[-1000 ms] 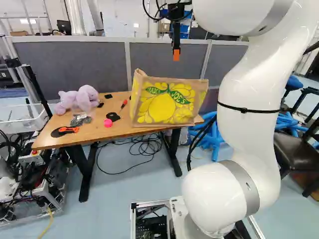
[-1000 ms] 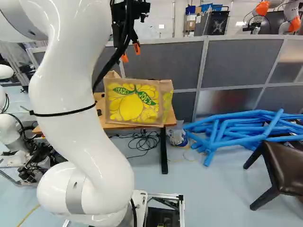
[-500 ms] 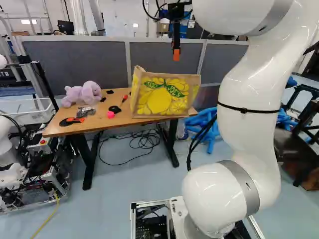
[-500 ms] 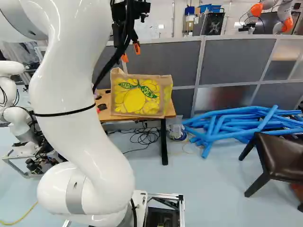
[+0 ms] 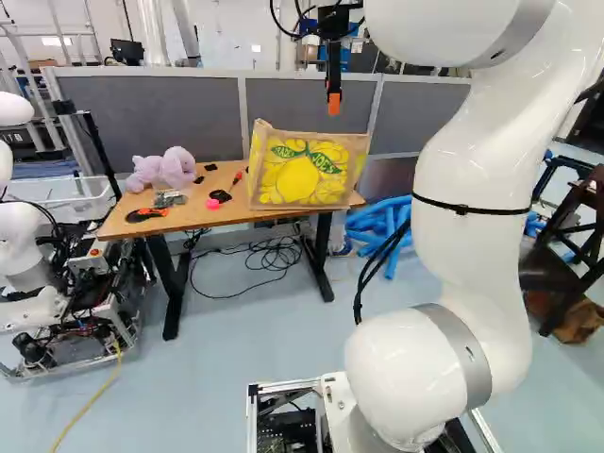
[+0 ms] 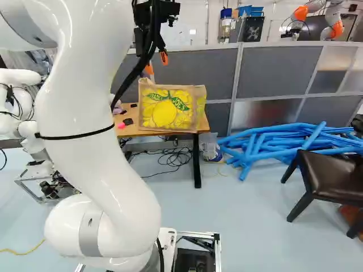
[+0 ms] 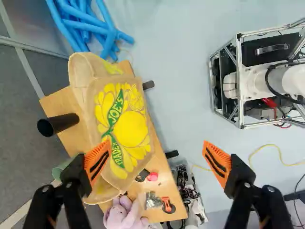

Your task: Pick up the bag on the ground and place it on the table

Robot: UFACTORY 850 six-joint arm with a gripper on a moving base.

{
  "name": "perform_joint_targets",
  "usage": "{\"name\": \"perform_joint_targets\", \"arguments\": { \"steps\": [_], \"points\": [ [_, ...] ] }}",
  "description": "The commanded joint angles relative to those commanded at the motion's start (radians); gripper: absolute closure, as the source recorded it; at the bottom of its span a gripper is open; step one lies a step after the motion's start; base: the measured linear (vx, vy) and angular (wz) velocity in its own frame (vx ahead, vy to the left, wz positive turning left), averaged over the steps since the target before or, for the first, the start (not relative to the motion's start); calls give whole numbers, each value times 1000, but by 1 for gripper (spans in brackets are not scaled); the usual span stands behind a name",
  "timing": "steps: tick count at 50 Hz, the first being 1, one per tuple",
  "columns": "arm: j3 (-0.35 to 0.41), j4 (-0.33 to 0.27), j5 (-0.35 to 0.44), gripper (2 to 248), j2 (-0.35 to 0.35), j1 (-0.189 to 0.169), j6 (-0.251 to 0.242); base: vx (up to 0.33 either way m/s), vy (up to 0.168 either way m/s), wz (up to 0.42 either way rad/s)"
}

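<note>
In the left base view alone of the base views, an orange-handled tool (image 5: 146, 214) lies on the worktop (image 5: 236, 218), a pink ball (image 5: 212, 203) at its three o'clock. At eleven o'clock above the bag (image 6: 166, 116) in the right base view hangs the gripper (image 6: 157, 63), its fingers (image 7: 217, 163) wide apart; the bag, with green lettering, stands on the worktop. There, at the bag's two o'clock, shows another robot (image 6: 334, 28).

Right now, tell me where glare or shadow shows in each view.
Left base view: glossy highlights on the white arm, soft shading on the floor beneath the table; right base view: highlights along the arm again, a hazy bright reflection on the low silvery partition panel; wrist view: no strong glare on the bag, its yellow print plain.
</note>
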Motion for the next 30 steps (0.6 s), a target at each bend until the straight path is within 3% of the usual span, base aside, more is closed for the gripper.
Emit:
{"name": "perform_joint_targets", "arguments": {
  "steps": [30],
  "points": [
    [0,0,0,3,0,0,0,-32,-1,0]
  ]
}}
